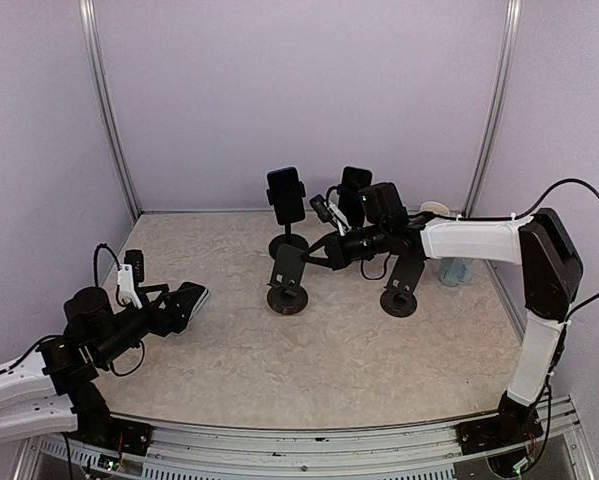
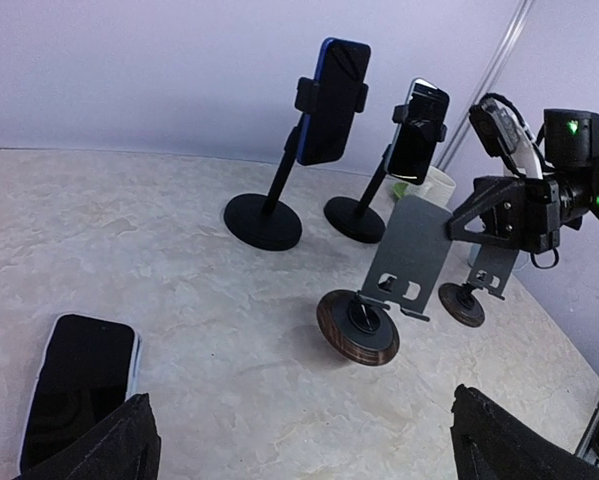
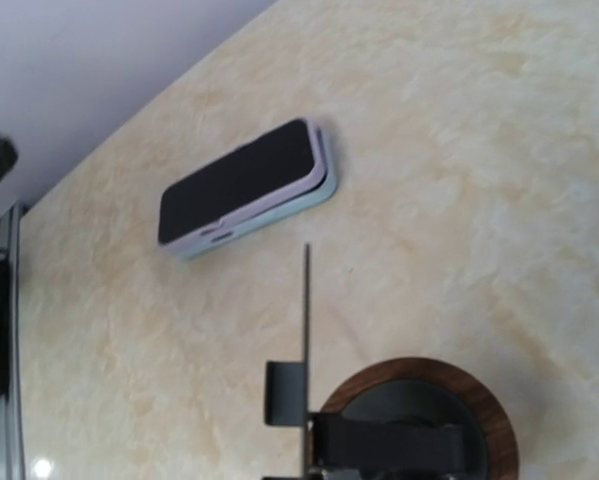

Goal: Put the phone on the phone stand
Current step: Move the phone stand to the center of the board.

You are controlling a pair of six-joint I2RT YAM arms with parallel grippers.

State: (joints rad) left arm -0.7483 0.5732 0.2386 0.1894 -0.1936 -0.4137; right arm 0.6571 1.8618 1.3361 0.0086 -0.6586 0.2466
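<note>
The phone point(image 2: 79, 385), black-screened in a pale case, lies flat on the table point(image 2: 179, 230); it also shows as the phone point(image 3: 244, 190) and the phone point(image 1: 200, 294). My left gripper point(image 2: 309, 450) hovers open well above the table, its left finger point(image 2: 114, 445) showing in view beside the phone's near corner. The phone stand point(image 2: 411, 255), a grey plate on a round wooden base point(image 2: 361, 328), stands mid-table as the phone stand point(image 1: 287, 270). My right gripper point(image 1: 317, 254) is shut on the plate's upper right edge. The right wrist view shows the plate point(image 3: 306, 330) edge-on, with my own fingers out of frame.
Two black clamp stands point(image 1: 286, 200) point(image 1: 354, 190) at the back each carry a phone. A second grey plate stand point(image 1: 399, 290) sits under the right arm. A white cup point(image 1: 434, 210) and a clear glass point(image 1: 456, 270) stand near the right wall.
</note>
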